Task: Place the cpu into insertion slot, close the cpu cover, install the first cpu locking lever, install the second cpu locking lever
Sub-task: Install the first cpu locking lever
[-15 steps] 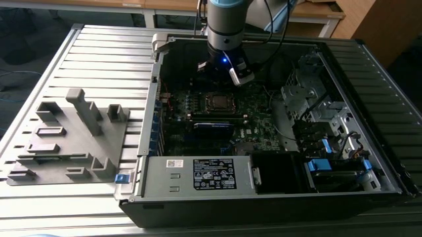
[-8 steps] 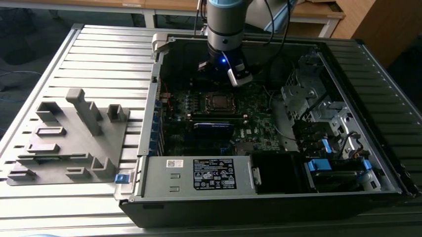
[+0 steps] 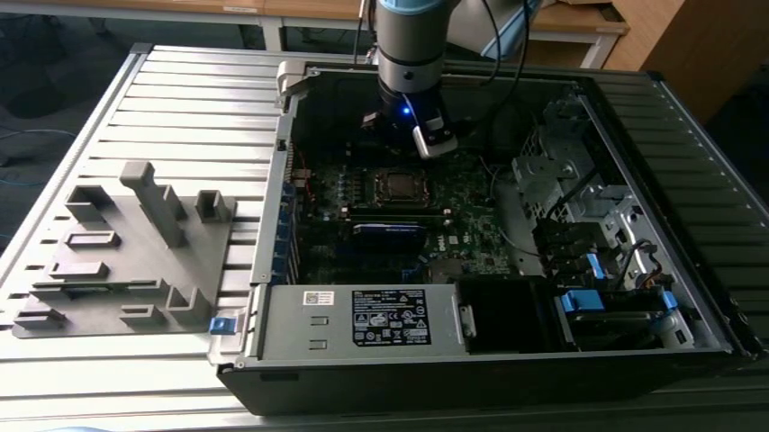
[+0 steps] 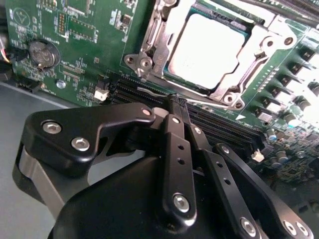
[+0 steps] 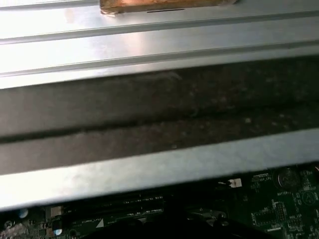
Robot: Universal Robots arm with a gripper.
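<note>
Black linkage bars of the claw (image 4: 175, 102) sit closest in the second wrist view, and its fingers are pressed together at the tips with nothing between them. Just beyond those tips, past the dark memory slots (image 4: 130, 89), the cpu (image 4: 207, 50) lies seated in its socket on the green motherboard (image 4: 75, 35). Around it, the cpu cover (image 4: 264, 40) lies flat.
</note>
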